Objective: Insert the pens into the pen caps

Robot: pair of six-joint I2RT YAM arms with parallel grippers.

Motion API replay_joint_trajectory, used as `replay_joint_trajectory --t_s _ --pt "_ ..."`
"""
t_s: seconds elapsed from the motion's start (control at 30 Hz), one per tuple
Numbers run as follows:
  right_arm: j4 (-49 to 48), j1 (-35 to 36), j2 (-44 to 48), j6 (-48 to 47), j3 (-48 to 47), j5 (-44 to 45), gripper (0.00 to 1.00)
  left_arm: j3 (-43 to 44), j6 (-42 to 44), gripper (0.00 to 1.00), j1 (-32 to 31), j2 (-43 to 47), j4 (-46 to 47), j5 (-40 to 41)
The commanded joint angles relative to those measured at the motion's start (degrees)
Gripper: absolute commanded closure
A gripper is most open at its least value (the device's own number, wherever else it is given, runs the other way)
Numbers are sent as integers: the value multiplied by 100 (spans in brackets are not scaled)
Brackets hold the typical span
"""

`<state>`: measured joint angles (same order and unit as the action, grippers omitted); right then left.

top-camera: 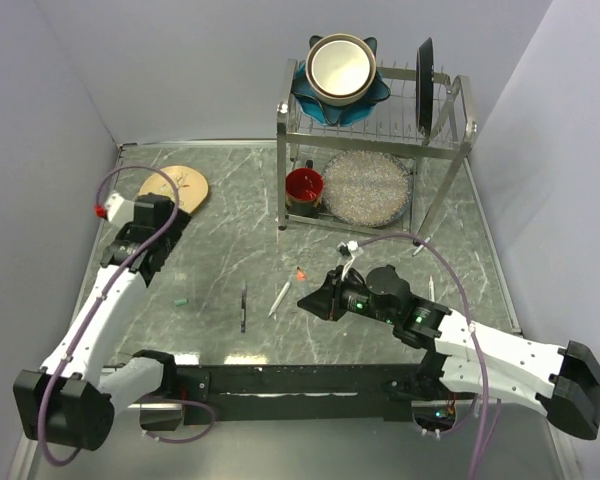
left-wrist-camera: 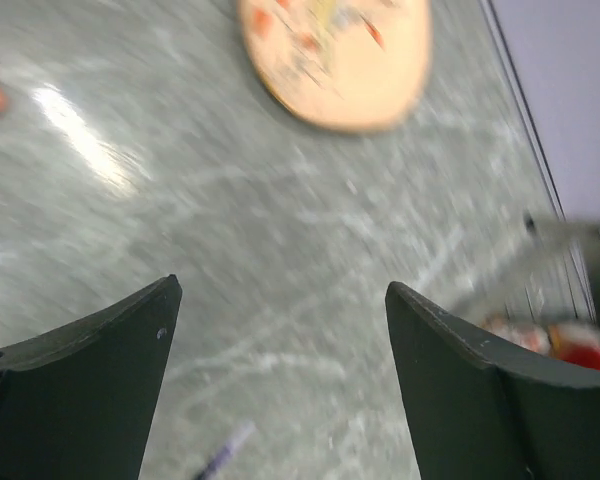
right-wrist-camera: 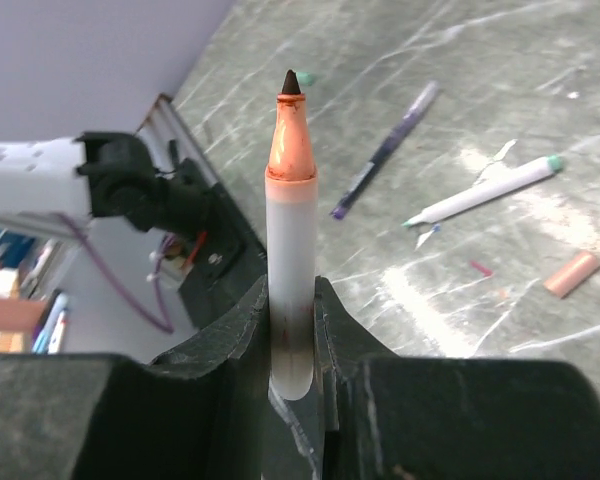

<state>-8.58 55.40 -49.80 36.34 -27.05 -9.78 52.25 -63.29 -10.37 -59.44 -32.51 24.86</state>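
Step in hand: capping of the orange-tipped pen (right-wrist-camera: pixel 290 200). My right gripper (right-wrist-camera: pixel 292 300) is clamped on its white barrel, with the nib exposed and pointing away from the wrist. My left gripper (left-wrist-camera: pixel 282 288) has its jaws wide apart and holds nothing; it hangs above the table (left-wrist-camera: pixel 280 200) near the wooden plate (left-wrist-camera: pixel 335 60).

In the overhead view, the held pen's orange tip shows at 12 o'clock from my right jaws. The teal cap (top-camera: pixel 180 300) lies at 5 o'clock from my left gripper.

Next move, as I judge it: the left jaws collect the orange cap, then cap and nib align on one axis.

The left wrist view is blurred. The barrel's lower end is visible in front of my jaws. No black cap is discernible.
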Motion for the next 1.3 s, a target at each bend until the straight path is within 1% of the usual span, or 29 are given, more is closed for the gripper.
replay_joint_trajectory --t_s 0.0,0.07,0.1,0.2,0.27,0.3,0.43,0.5,0.63,0.77,0.83,1.03,1.23,1.27 --pt "-329 6 295 -100 86 -541 100 5 -280 13 840 -173 -106 415" --pt "-320 -2 383 -144 103 -779 100 -74 -377 14 1246 -340 -28 204" --pt "-276 6 410 -205 86 -832 100 -109 -447 14 1579 -410 -27 125" --pt "-241 6 463 -285 51 -990 100 -302 -851 15 2098 -726 -88 -121" --pt "-258 -2 506 -259 59 -1174 100 -347 -1194 16 2311 -999 -202 -210" --pt "-311 -3 533 -259 68 -1227 100 -373 -1282 16 2538 -1086 -299 -245" --pt "-337 6 586 -268 130 -1281 100 -391 -1511 19 2944 -1552 -239 -342" --pt "-381 6 594 -276 156 -1228 100 -313 -1362 19 3040 -1719 -63 -202" --pt "-224 6 498 -373 60 -1193 100 -92 -1423 20 3050 -2255 -282 141" --pt "-250 6 436 -373 15 -1193 100 -215 -1362 24 3067 -2528 209 81" --pt "-232 6 392 -373 -20 -1167 100 -154 -1344 26 3076 -2799 228 -42" --pt "-197 6 410 -382 -46 -1035 100 250 -1344 36 3067 -3450 -27 -78" --pt "-135 6 445 -408 -73 -912 100 699 -1257 45 3067 -3864 -492 -17" --pt "-127 6 462 -417 -73 -894 100 725 -1239 50 3067 -3891 -510 1"
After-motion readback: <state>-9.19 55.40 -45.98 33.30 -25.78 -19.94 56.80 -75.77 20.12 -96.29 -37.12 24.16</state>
